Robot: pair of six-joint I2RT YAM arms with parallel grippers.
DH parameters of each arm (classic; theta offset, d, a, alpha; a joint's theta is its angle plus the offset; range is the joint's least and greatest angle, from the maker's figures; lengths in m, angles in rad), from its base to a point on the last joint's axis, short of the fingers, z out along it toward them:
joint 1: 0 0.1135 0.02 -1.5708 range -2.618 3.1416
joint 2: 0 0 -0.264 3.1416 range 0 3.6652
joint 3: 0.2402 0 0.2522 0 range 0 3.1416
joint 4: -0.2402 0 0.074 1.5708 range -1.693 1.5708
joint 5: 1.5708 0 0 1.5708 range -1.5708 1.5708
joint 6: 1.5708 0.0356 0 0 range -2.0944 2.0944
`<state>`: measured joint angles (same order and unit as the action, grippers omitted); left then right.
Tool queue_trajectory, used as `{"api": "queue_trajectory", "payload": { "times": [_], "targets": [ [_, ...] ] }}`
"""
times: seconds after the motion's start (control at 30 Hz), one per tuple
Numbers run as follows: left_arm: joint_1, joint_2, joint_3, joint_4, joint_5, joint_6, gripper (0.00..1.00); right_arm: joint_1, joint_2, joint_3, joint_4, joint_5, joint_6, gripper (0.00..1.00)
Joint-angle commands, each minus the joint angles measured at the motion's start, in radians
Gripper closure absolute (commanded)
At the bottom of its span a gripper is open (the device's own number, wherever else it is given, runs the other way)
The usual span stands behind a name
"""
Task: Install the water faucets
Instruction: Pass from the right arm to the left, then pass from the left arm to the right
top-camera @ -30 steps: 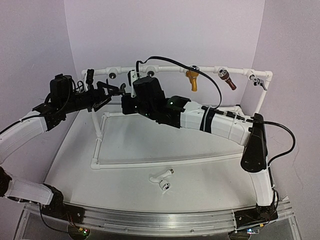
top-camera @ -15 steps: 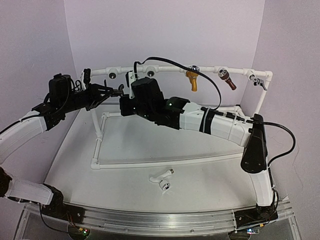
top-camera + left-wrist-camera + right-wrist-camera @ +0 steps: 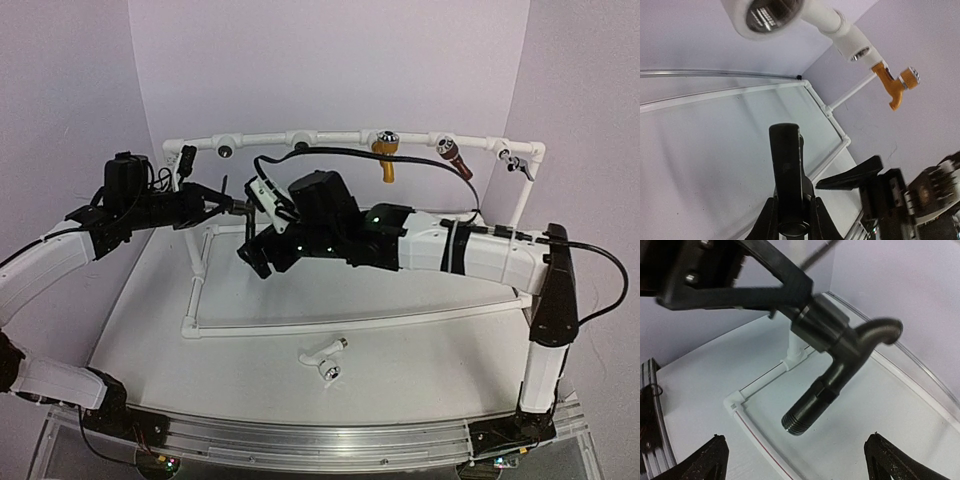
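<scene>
Gripping, left gripper (image 3: 222, 203): closed narrow on the dark grey faucet (image 3: 840, 352), a tap with a curved spout and a threaded stem. Its black fingers (image 3: 777, 267) clamp the collar end.
Left wrist view: an upright black part of the tap sits pinched between the two fingers, which touch it on both sides.
Dark grey faucet, position: held in the air over the flat white table (image 3: 420, 375). It is in front of the left part of the frame's top rail and lower than it.
Dark grey faucet, pose: the threaded stem slants down and touches nothing, and the spout curls off to one side.
Right gripper (image 3: 800, 460): jaws stand wide apart with nothing between them. The two tips sit just under the threaded stem, clear of it.
Right gripper, place: just beside the left gripper, a little lower and toward the table's middle.
White plastic faucet (image 3: 325, 358): lies on its side on the table near the front edge. It is outside the frame's base rail and well apart from both grippers.
White PVC pipe frame (image 3: 340, 138): stands at the back of the table. Two round sockets (image 3: 227, 150) on the left half of its top rail face forward.
Gold-yellow tap (image 3: 384, 158): hangs from the top rail, right of centre.
Brown tap (image 3: 455, 160): on the same rail, further right.
Small grey tap (image 3: 515, 163): near the rail's right corner.
</scene>
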<state>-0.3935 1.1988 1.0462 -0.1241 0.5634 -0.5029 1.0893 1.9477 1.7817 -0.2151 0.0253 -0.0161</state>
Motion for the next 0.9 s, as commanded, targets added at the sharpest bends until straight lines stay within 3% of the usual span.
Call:
{"api": "queue_trajectory", "payload": {
  "times": [0.0,0.13,0.43,0.67,0.87],
  "targets": [
    [0.000,-0.012,0.047,-0.021,0.190,0.230,1.00,-0.021,-0.146,-0.006,-0.059,-0.154,-0.270,0.02],
    [0.000,-0.039,0.020,-0.041,0.246,0.367,1.00,-0.059,-0.164,0.004,-0.086,-0.239,-0.340,0.02],
    [-0.001,0.011,0.145,-0.249,0.382,0.611,1.00,-0.153,-0.067,0.136,-0.177,-0.473,-0.379,0.06],
    [-0.003,0.057,0.236,-0.372,0.411,0.723,1.00,-0.172,0.041,0.238,-0.190,-0.691,-0.366,0.11],
    [-0.016,0.089,0.289,-0.437,0.423,0.772,1.00,-0.174,0.098,0.289,-0.193,-0.757,-0.357,0.15]
  ]
}}
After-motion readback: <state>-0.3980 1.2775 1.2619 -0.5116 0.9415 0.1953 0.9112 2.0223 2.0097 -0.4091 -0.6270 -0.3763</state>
